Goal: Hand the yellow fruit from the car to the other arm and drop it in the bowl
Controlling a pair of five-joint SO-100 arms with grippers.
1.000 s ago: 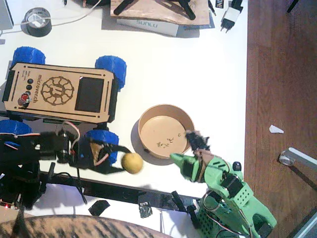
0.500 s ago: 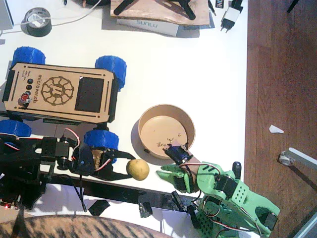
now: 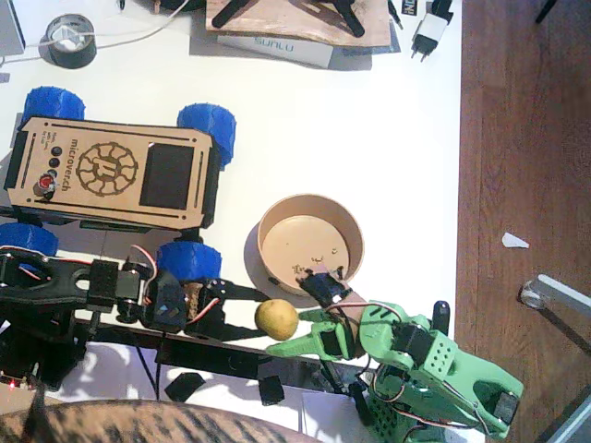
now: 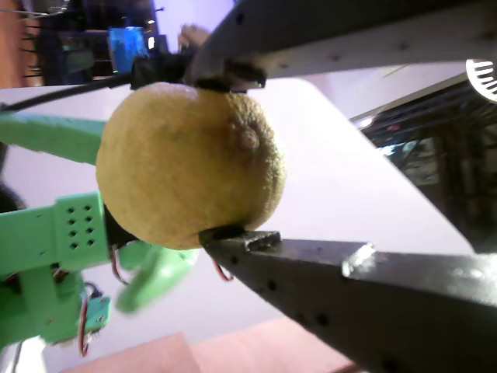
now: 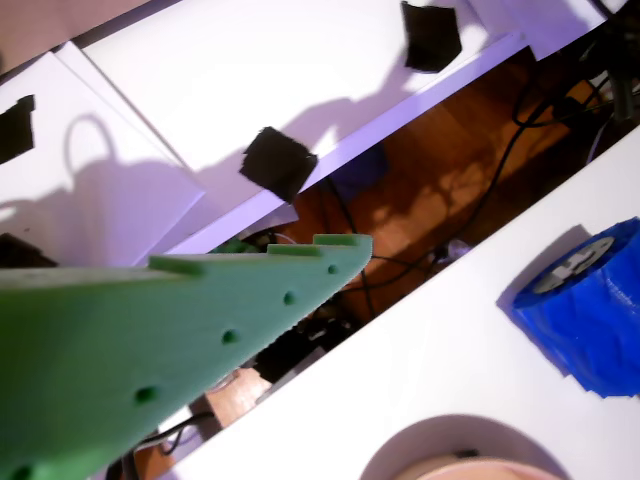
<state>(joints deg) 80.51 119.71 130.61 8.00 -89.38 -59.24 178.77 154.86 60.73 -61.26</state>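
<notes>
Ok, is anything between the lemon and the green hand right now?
Nothing solid. In the fixed view the lemon, held in the black hand, sits just left of the open green hand, with only a sliver of white table between them.

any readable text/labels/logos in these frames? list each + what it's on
"microverch": engraved on the car deck, running sideways beside the wheel logo.
"SUNLU": on the side of the white box at the table's far edge, faint.
White lettering on the black item at the top edge, beside the plug: cut off, unreadable.
Small marks by the car's buttons: too small to read.
Both wrist views: no text.
</notes>
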